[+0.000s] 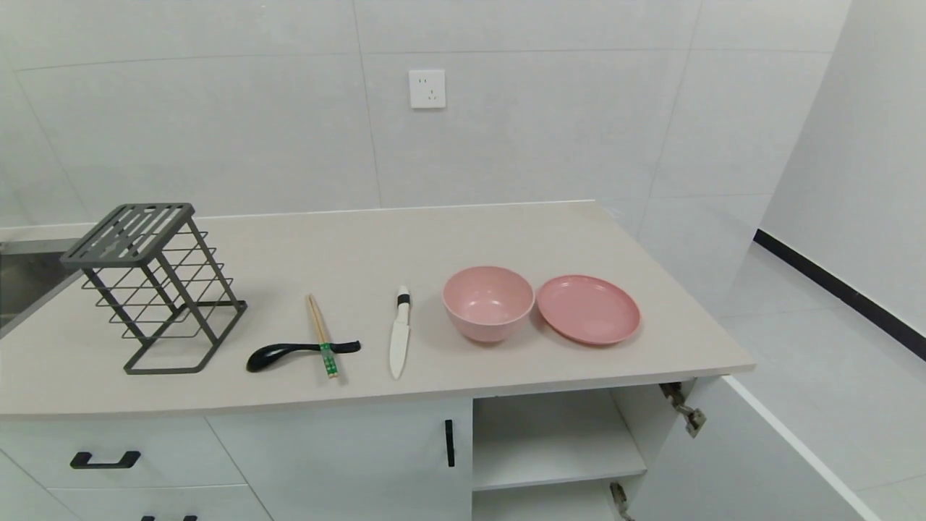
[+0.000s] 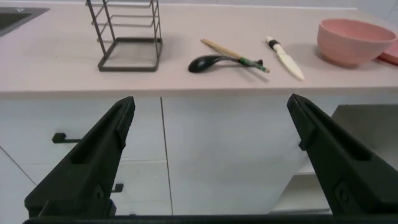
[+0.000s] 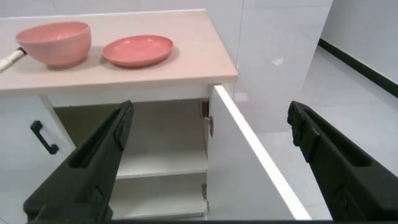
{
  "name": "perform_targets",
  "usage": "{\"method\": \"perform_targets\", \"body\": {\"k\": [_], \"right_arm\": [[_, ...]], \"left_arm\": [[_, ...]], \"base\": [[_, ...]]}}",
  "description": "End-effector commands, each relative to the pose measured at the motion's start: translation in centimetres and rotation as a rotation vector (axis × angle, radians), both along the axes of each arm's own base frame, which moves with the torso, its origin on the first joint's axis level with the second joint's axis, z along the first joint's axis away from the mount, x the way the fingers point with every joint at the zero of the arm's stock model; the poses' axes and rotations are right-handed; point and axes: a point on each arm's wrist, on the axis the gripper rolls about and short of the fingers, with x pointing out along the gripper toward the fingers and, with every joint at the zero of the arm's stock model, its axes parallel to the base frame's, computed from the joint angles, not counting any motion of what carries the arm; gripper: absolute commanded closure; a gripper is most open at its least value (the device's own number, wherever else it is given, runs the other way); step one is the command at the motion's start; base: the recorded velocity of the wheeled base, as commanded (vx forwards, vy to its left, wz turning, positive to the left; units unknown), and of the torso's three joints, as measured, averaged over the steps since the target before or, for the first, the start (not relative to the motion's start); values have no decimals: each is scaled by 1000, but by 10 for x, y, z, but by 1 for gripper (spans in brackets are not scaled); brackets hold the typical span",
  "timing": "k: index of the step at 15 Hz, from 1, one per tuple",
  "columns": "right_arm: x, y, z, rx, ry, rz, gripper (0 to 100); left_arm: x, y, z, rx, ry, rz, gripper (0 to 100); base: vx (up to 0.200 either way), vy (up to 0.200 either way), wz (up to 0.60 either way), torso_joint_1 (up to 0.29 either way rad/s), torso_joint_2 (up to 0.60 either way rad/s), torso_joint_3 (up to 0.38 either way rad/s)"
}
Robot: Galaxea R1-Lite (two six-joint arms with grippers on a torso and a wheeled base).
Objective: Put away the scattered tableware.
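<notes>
Bright, even, diffuse light falls on the pale table [image 1: 362, 246] and the white tiled wall [image 1: 217, 130], which give back only a faint sheen. Shadows are soft and short: a dim smudge beneath the pink bowl [image 1: 487, 302] and thin grey lines under the wire rack [image 1: 155, 282]. The open cabinet [image 1: 550, 434] is dimmer inside. In the head view, tile seams and the table's front edge bow toward the borders. The left end effector [image 2: 211, 106] and right end effector [image 3: 211, 109] show as near-black shapes

White tiled wall [image 1: 506, 130] with a socket [image 1: 427, 88] behind beige countertop [image 1: 362, 246]; cabinet door [image 1: 723, 470] open.
</notes>
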Motion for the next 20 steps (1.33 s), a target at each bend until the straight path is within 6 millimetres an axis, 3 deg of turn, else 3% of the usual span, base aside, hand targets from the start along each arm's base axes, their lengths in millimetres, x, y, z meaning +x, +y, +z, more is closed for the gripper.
{"method": "perform_targets", "body": {"k": [1, 4, 7, 16, 20], "right_arm": [[0, 0, 0, 0, 3, 0, 0], [0, 0, 0, 0, 2, 0, 0], [0, 0, 0, -2, 2, 0, 0], [0, 0, 0, -2, 3, 1, 0], [0, 0, 0, 0, 5, 0, 0]], "left_arm": [[0, 0, 0, 1, 2, 1, 0], [0, 0, 0, 2, 2, -1, 0], [0, 0, 0, 17, 3, -2, 0], [0, 0, 0, 16, 3, -1, 0], [0, 0, 0, 31, 5, -4, 0]], "base": [[0, 0, 0, 198, -461, -222], [0, 0, 0, 84, -154, -85], [200, 0, 0, 17, -33, -9], [0, 0, 0, 25, -52, -28], [150, 0, 0, 26, -63, -29]]}}
